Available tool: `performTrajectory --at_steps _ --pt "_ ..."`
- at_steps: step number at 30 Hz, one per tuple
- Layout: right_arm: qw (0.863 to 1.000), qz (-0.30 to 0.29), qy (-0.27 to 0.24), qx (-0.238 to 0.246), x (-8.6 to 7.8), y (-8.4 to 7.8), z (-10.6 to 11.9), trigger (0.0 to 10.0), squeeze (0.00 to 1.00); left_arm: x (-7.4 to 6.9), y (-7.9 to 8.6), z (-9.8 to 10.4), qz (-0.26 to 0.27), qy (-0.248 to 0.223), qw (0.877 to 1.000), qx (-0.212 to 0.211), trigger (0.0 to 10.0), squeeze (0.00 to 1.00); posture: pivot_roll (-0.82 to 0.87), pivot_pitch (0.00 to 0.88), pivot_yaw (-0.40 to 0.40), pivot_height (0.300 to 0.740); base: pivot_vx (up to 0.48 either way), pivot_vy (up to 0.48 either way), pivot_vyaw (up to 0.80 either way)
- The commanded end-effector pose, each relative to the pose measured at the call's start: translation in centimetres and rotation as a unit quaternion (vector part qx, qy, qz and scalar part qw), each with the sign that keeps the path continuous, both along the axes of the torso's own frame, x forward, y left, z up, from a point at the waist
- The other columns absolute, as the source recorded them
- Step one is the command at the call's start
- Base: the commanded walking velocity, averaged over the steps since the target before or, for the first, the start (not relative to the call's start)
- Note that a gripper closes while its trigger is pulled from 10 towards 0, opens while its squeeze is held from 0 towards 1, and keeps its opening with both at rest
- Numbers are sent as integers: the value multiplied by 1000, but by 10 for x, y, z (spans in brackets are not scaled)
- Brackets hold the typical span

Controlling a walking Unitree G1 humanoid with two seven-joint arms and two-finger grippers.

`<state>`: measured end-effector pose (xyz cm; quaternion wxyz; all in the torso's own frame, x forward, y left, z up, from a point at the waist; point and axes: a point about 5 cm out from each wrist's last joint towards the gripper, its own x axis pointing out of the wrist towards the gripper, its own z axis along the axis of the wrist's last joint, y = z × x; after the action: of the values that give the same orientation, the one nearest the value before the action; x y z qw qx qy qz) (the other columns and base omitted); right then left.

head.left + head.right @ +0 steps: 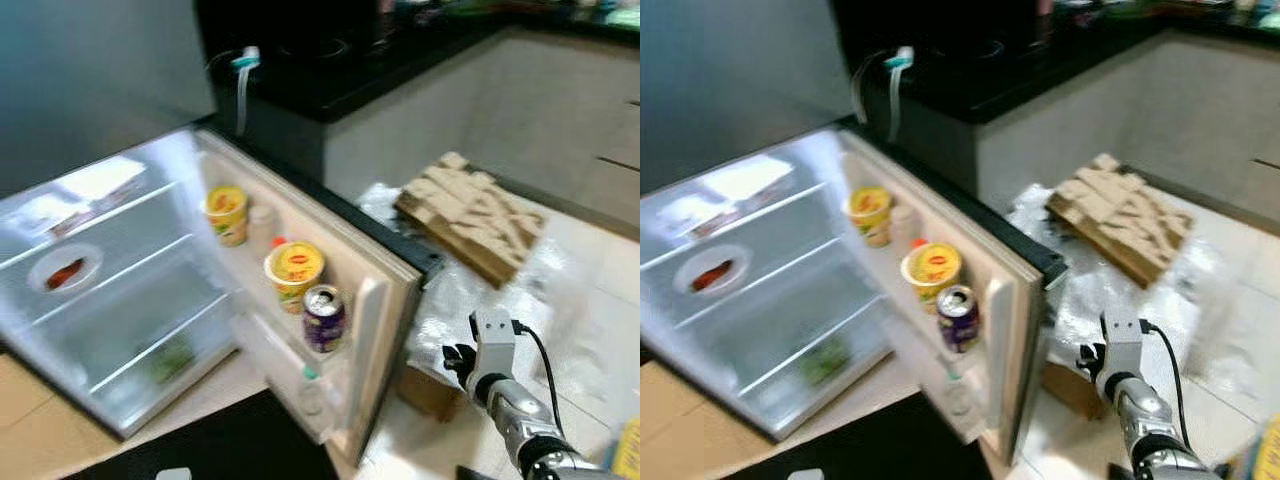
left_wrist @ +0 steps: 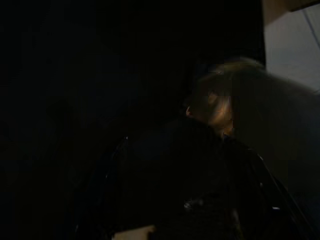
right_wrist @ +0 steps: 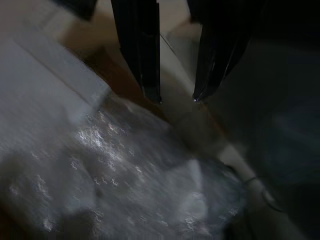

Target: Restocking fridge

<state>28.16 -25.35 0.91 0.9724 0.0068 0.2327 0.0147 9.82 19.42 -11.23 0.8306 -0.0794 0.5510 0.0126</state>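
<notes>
1. Scene: the fridge door (image 1: 385,300) stands wide open. Its shelf carries two yellow cup-noodle tubs (image 1: 294,272) and (image 1: 227,214), with a purple drink can (image 1: 324,318) at the outer end, close to the door's free edge. The interior shelves (image 1: 130,270) are mostly bare; a white dish (image 1: 65,270) sits on one.

2. Right gripper (image 3: 175,97): the two black fingers are parted by a moderate gap and hold nothing. The gripper hangs low over crinkled clear plastic wrap (image 3: 125,180) on the floor, beside the open door.

3. Left gripper: the wrist view is too dark to tell its finger state or what it faces.

4. Stock supply: a flattened cardboard stack (image 1: 470,215) lies on plastic wrap on the floor near the black bench (image 1: 340,70). A small brown box (image 1: 430,390) sits at the foot of the door.

5. Hazard, door strike: the right arm is near the door's free edge. A swing towards the fridge can knock the door and topple the can off the shelf end.

6. Hazard, loose wrap: the fingers can snag the plastic and drag it instead of an item.

7. Hazard, image blur: the head views are smeared, so target positions are uncertain until the robot steadies.
</notes>
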Motion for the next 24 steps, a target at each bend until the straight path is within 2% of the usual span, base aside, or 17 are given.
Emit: performTrajectory --at_steps 1,18,24 --pt "1000 0 -9 13 3 5 2 10000 0 -1 -3 -1 -10 6 1000 -4 10000 0 -50 0 -1 740 0 0 800" --pt "998 37 -10 48 1 11 0 10000 0 -2 -2 -1 -11 8 1000 -4 10000 0 -49 0 -1 740 0 0 787" --pt "994 69 -10 87 -2 17 -2 10000 0 -3 -3 -1 -15 9 1000 -4 10000 0 -49 0 -1 740 0 0 81"
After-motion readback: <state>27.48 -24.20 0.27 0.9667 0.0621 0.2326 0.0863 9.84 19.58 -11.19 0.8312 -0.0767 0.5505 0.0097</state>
